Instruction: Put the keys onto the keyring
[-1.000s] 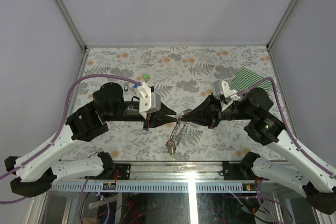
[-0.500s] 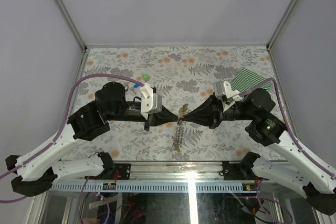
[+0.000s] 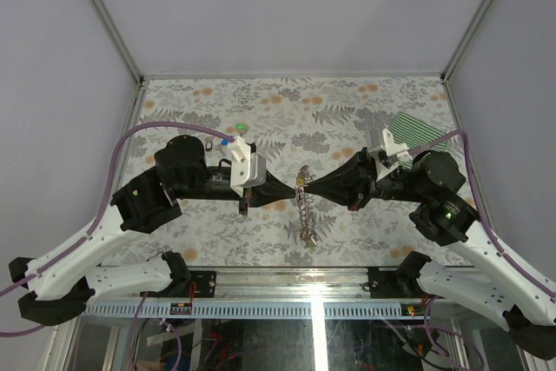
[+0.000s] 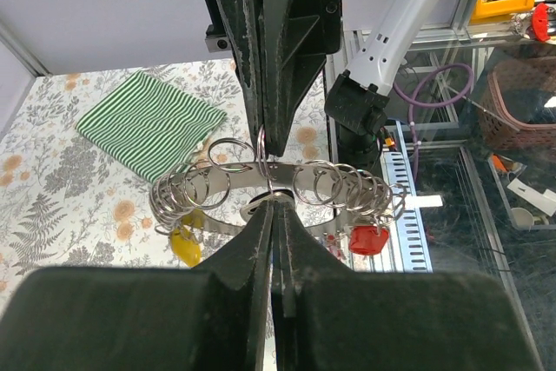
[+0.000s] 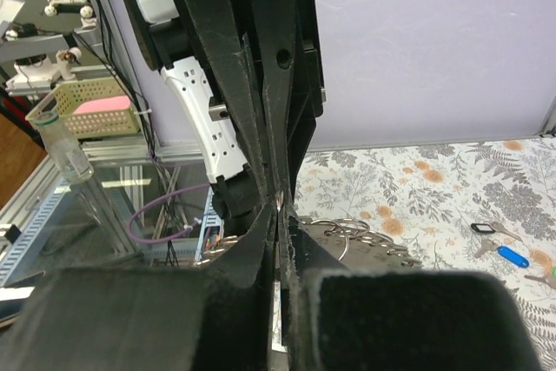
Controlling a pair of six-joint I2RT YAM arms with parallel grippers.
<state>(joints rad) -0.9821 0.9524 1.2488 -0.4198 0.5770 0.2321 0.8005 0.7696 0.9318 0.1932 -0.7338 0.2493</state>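
The keyring [image 3: 305, 215], a wide grey metal band strung with several small wire rings, hangs edge-on above the table between my two grippers. My left gripper [image 3: 294, 187] and right gripper [image 3: 305, 185] meet tip to tip at its top, both shut on it. In the left wrist view the keyring [image 4: 304, 171] carries a yellow key [image 4: 184, 247] and a red key [image 4: 369, 238], with my left gripper [image 4: 274, 206] pinching it from below and my right gripper [image 4: 263, 152] from above. Loose on the table lie a green key [image 3: 241, 128], a blue key [image 3: 224, 140] and a black key [image 3: 211, 142].
A green striped cloth [image 3: 417, 132] lies at the back right of the floral table, beside the right arm. Purple cables loop out from both arms. The table's near metal rail [image 3: 313, 274] runs in front of the hanging ring.
My left gripper has closed on the keyring. The ring has swung from slanting down-left to hanging nearly straight down, and the right arm has shifted slightly right.
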